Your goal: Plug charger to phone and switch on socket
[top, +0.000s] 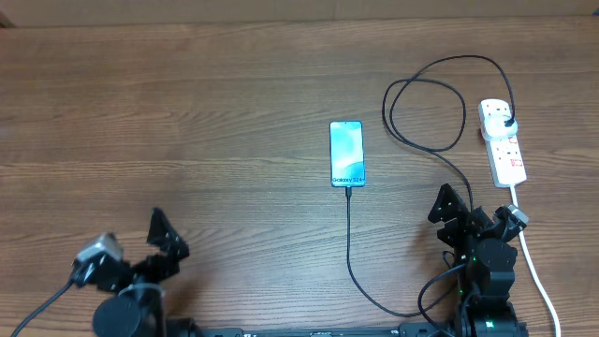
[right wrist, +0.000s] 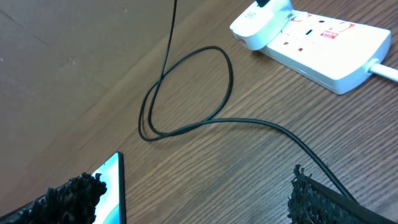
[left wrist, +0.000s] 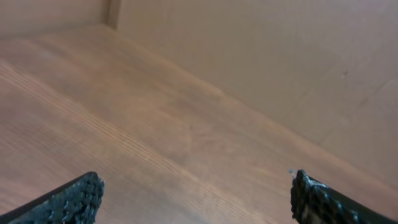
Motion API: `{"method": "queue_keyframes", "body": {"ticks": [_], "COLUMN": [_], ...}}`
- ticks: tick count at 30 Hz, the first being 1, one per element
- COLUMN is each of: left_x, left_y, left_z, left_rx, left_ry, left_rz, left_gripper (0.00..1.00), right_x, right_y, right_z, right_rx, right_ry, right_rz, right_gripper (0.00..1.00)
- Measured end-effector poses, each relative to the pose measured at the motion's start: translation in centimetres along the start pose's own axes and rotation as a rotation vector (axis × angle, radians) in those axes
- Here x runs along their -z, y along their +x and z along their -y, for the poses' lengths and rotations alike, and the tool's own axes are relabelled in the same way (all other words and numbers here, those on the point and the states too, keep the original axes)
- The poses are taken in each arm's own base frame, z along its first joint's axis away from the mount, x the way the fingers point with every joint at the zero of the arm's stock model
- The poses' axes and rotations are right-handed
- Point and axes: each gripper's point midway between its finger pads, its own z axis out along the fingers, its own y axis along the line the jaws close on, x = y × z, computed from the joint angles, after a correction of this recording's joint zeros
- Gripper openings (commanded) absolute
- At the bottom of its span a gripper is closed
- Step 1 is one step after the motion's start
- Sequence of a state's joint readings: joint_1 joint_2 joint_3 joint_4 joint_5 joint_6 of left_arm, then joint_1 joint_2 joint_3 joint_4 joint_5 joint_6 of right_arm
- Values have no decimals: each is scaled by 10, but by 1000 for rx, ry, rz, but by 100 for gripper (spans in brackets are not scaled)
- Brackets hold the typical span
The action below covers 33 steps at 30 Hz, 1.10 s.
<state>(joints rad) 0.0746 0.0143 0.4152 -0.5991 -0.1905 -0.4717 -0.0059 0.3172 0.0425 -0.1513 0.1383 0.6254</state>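
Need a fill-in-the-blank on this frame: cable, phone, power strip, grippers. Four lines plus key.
1. From overhead, the socket lies to the ____ of the phone.
2. The charger has its plug seated in the ____.
3. Its thin end meets the ____.
4. The left gripper and right gripper are both ____, holding nothing.

Missing words: right; socket; phone; open.
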Motion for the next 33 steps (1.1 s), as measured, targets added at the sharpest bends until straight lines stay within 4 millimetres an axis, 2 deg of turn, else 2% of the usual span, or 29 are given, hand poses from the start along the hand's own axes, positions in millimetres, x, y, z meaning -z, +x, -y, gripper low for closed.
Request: {"method": "queue_keyframes", "body": {"ticks": [3, 6, 14, 16, 27, 33], "left_x": [-20, -32, -51, -55, -55, -54], "left_y": [16, 26, 38, 49, 64, 66], "left_z": [-2, -3, -3, -6, 12, 14], "left_rx": [3, 3, -7, -27, -278, -315], "left_ry": [19, 37, 88, 86, 182, 198], "left_rz": [18, 33, 118, 104, 65, 60], "left_gripper": [99, 99, 100, 100, 99, 100], "right_x": [0, 0, 0, 0, 0, 0], "right_y": [0, 0, 0, 0, 0, 0], "right_z": [0, 0, 0, 0, 0, 0], "right_rx": [0, 0, 0, 0, 0, 0], "right_ry": [0, 0, 0, 0, 0, 0], "right_rz": [1, 0, 0, 0, 0, 0], "right_gripper": [100, 100, 100, 100, 100, 100]}}
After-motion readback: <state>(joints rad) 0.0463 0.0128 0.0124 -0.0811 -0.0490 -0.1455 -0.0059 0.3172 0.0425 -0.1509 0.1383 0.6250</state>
